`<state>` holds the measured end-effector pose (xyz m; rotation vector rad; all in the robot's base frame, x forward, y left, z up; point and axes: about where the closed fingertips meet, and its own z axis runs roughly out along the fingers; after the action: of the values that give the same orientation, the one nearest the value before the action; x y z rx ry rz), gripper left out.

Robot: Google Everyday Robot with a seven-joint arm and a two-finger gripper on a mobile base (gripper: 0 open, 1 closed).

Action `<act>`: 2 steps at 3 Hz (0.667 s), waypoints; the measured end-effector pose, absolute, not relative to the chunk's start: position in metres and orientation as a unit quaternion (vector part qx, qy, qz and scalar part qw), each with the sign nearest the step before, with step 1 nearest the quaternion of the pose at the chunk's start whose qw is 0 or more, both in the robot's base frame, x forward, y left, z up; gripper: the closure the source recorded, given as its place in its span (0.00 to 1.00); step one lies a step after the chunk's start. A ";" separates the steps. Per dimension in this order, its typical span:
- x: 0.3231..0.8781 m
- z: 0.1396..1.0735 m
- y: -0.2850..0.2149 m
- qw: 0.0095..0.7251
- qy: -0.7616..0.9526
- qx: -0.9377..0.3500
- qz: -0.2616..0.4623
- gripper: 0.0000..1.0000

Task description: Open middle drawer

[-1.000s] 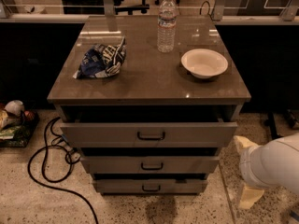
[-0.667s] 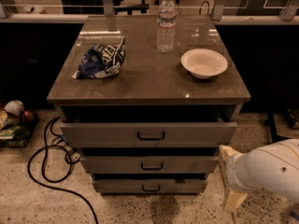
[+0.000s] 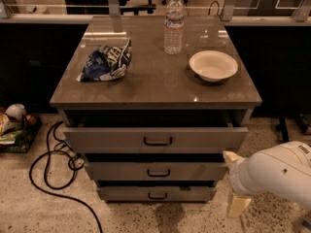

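Speckled floor [image 3: 43, 212] fronts a grey cabinet [image 3: 155, 84] whose middle drawer [image 3: 116, 171] runs left-right, its handle [image 3: 158, 173] well left of the gripper [image 3: 235, 181], which hangs spread and empty beside the drawer's right end.

Office-like workspace, gripper [image 3: 233, 183] low at right with fingers spread, speckled floor [image 3: 194, 217] beneath it, black cable [image 3: 47, 171] coiled to its left, rolling chair bases [image 3: 144, 6] and glass partition [image 3: 252, 1] far beyond it.

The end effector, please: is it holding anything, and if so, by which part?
Nothing is held. The end effector hangs open beside the right end of the middle drawer, well apart from its black handle.
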<state>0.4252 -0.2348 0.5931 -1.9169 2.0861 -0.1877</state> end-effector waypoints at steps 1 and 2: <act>0.436 0.560 -0.217 0.146 0.717 -0.680 -0.048 0.00; 0.443 0.527 -0.200 0.149 0.706 -0.692 -0.033 0.00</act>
<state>0.4431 -0.2005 0.5269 -1.9884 2.0294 -0.0959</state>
